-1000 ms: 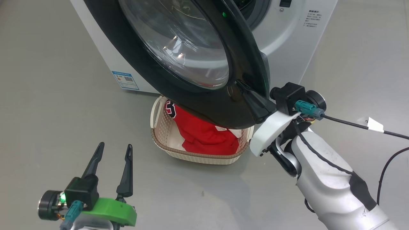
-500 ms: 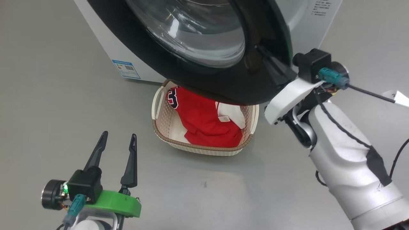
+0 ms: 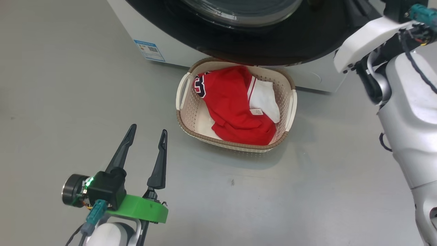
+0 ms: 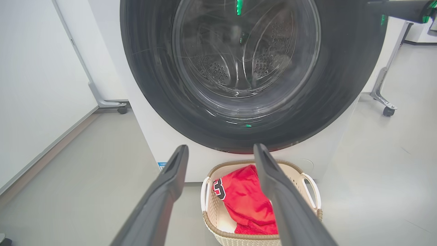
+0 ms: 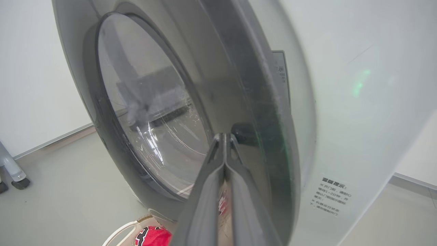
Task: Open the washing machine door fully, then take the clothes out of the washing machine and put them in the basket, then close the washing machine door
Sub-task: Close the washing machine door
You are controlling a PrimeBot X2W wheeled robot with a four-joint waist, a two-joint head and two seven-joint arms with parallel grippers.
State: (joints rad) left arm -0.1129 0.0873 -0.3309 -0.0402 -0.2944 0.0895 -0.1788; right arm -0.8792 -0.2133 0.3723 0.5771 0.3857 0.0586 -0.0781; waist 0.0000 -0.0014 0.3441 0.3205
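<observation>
Smooth grey floor; perforated cream basket w/ crumpled red clothes.

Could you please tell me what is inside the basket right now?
The basket holds the clothes: a red jersey with dark numerals and a white-panelled piece with a tag. Whatever lies beneath them is covered.

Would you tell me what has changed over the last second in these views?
The shut right gripper has pushed the large round black-ringed glass door in toward the white washing machine; the head view shifted too. The open left gripper, and the red clothes in the cream perforated plastic basket, stayed as they were.
</observation>
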